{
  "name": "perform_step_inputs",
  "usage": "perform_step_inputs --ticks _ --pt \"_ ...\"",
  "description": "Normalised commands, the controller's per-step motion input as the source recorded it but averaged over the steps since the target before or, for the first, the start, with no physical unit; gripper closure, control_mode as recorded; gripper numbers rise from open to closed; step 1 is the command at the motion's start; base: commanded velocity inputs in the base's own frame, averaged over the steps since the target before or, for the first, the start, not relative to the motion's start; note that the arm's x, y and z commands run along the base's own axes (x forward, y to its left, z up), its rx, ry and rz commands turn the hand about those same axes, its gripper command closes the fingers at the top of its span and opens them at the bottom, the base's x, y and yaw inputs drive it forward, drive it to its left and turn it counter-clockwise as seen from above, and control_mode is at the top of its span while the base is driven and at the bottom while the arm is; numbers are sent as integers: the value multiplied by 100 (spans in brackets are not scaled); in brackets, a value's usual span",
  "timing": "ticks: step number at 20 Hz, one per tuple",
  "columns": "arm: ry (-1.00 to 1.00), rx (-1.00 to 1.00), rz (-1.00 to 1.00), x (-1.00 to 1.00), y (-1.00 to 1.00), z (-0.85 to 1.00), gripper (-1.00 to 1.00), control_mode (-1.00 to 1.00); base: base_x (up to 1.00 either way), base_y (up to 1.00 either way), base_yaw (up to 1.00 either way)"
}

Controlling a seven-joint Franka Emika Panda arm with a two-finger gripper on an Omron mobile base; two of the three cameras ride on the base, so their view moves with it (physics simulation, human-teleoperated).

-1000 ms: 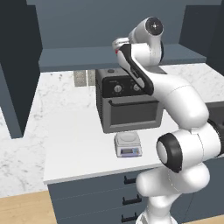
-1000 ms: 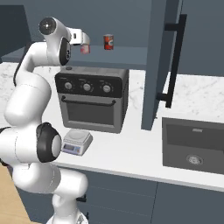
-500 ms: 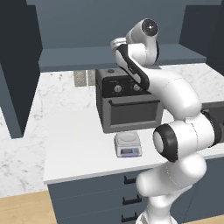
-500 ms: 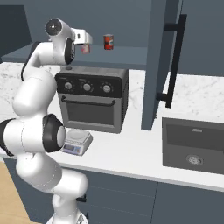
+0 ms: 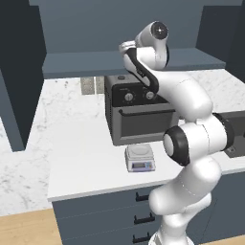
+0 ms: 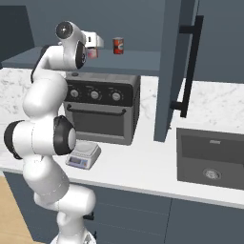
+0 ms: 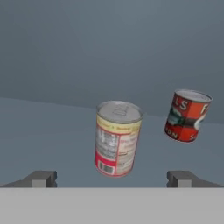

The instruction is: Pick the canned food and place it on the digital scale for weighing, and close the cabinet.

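Observation:
The canned food (image 7: 117,138), cream and red label with a silver lid, stands on the shelf of the cabinet (image 6: 174,71) just ahead of my gripper (image 7: 113,179). The gripper is open, its fingertips (image 7: 41,178) spread wider than the can and short of it. In the right base view the gripper (image 6: 99,42) is up at the shelf, with the canned food (image 6: 93,53) partly hidden behind the arm. The digital scale (image 5: 139,157) sits bare on the counter in front of the toaster oven; it is also the digital scale (image 6: 83,155) beside the arm's base.
A darker all-red can (image 7: 188,114) stands to the right of the cream one, also the red can (image 6: 118,45). The black toaster oven (image 6: 102,112) sits under the shelf. An open cabinet door with a black bar handle (image 6: 190,62) juts out over the counter. The sink (image 6: 212,157) lies right.
The hand has edged a little further in toward the cans on the shelf, and the arm's upper links have turned slightly. The cans, the scale and the door have not moved.

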Motion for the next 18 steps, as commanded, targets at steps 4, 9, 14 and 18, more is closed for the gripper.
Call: perform_step_inputs --ticks 4,9,14,18 --pt "0 0 0 37 0 -1 -100 -100 0 0 0" --pt "0 0 0 33 0 -4 -100 -100 0 0 0" --pt "0 0 0 28 5 -12 -100 -100 0 0 0" --pt "0 0 0 27 7 -11 -100 -100 0 0 0"
